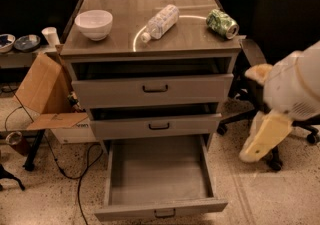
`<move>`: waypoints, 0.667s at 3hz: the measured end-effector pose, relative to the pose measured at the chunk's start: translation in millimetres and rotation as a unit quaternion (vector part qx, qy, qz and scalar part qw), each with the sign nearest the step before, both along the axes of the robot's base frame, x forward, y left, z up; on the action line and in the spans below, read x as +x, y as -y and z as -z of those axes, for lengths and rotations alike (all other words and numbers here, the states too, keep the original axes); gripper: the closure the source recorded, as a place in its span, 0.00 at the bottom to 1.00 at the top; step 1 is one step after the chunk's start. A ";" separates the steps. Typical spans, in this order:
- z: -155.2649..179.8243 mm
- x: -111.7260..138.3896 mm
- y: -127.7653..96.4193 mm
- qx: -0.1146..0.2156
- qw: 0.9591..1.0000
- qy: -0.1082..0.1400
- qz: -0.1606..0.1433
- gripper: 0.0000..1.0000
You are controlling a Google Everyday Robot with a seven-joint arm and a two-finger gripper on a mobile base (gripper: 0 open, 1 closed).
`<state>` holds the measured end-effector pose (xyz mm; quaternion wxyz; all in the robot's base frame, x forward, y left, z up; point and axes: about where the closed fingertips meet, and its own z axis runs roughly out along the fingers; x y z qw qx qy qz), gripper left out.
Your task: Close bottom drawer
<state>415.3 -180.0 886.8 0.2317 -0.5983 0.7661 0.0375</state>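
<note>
Your bottom drawer (159, 171) sits at 6 o'clock, pulled fully out and empty. It is stiff metal, likely light and free-sliding. Push flat on its front by the handle (164, 213). The gripper (265, 139) hangs at 3 o'clock, well apart; it is wide open.

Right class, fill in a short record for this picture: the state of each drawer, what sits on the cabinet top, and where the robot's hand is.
bottom drawer: pulled far out, grey inside showing
middle drawer: slightly out
top drawer: slightly out
cabinet top: white bowl, plastic bottle lying down, green can on its side
hand: right of the cabinet, above the floor, touching no drawer
task status: bottom drawer not yet closed
</note>
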 end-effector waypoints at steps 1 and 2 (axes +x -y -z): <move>74.6 -12.3 -33.2 0.050 0.999 -0.015 -0.013 0.00; 161.4 -29.1 -75.4 0.085 0.995 -0.049 -0.031 0.00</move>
